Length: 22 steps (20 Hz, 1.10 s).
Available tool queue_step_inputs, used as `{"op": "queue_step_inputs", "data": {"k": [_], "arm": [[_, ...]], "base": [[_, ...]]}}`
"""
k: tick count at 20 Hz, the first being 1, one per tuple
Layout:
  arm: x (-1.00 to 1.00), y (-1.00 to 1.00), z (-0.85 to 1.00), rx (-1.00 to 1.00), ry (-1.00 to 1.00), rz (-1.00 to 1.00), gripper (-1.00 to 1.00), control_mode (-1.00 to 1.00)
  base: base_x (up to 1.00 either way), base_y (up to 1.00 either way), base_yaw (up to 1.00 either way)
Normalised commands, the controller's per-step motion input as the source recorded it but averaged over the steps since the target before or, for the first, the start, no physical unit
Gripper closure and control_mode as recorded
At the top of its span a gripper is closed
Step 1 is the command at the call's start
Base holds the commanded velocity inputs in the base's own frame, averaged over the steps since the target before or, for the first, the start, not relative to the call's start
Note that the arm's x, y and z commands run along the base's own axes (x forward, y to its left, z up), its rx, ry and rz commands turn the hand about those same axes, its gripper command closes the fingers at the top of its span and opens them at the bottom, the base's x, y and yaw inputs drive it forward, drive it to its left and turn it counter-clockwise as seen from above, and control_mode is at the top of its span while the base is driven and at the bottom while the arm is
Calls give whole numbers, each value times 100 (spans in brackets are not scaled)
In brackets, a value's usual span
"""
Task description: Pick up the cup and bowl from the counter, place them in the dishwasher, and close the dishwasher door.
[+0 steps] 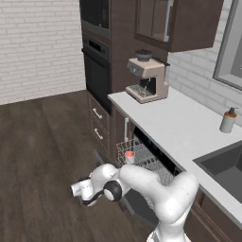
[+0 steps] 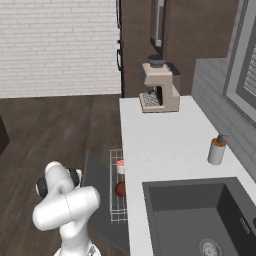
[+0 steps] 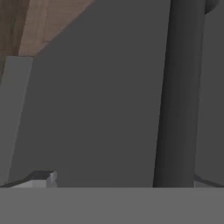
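1. The gripper sits low, close against the dishwasher door; its fingers stand wide apart with nothing between them. One fingertip shows at the lower left of the hand view. A dark bar runs up the panel there, possibly the door handle; the view is too close to confirm.
2. The dishwasher door is tilted partway up, with the arm bent low over its outer edge.
3. The wire rack is drawn out over the door.
4. The bowl rests in the rack, near the counter edge.
5. The cup stands upright in the rack, just beyond the bowl.
6. On the counter, a soap dispenser stands by the sink's far right corner.
7. A coffee machine occupies the counter's far end.
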Motion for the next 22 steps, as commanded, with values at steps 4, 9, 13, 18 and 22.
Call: {"op": "queue_step_inputs", "data": {"k": [4,9,13,18,22], "arm": [[39,-11,-93,-33,0,-5,-100,-100],[14,-41,-49,-40,-7,-23,-100,-100],[20,-59,-20,-47,-19,-38,-100,-100],[20,-49,-10,-52,-13,-49,-100,-100],[22,-31,-26,-59,-14,-57,-100,-100]], "base": [[0,0,0],[0,0,0],[0,0,0],[0,0,0],[0,0,0]]}}
